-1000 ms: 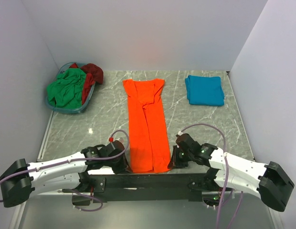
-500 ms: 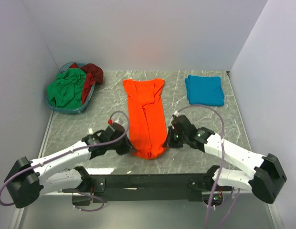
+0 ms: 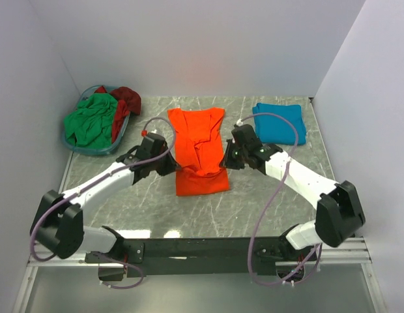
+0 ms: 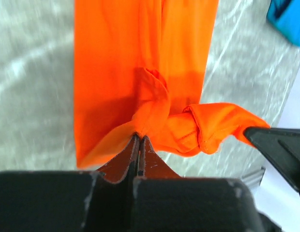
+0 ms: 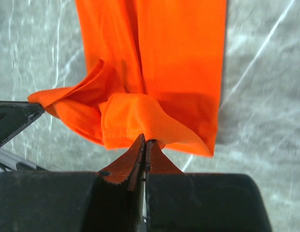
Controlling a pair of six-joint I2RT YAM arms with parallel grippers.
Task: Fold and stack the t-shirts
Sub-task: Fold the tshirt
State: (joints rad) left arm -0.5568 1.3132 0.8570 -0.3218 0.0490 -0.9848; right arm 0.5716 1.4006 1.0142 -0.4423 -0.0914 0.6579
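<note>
Over at the far left of the marble table (image 3: 267,195) sits a blue plastic basket (image 3: 92,151) with the green t-shirt (image 3: 90,120) heaped in it. The dark red t-shirt (image 3: 127,99) is slumped over its far rim.

Next along, the left gripper (image 3: 169,165) is pinched tight on the left near corner of the orange t-shirt (image 3: 199,134), a bunched fold of cloth caught between its closed fingers. The shirt lies in the middle of the table, its long axis running from near to far and its neck end toward the back wall. Its near end is lifted and doubled over itself.

The right gripper (image 3: 227,160) is likewise clamped flat on the right near corner, the hem curling up from its tips. Past it, at far right, the teal blue t-shirt (image 3: 279,124) lies folded in a neat rectangle.

A second ago the orange shirt was stretched full length, reaching the near edge, with both grippers down at its hem. Since then both arms have reached forward to mid-table, dragging that hem toward the neck, so the shirt covers far less table.
</note>
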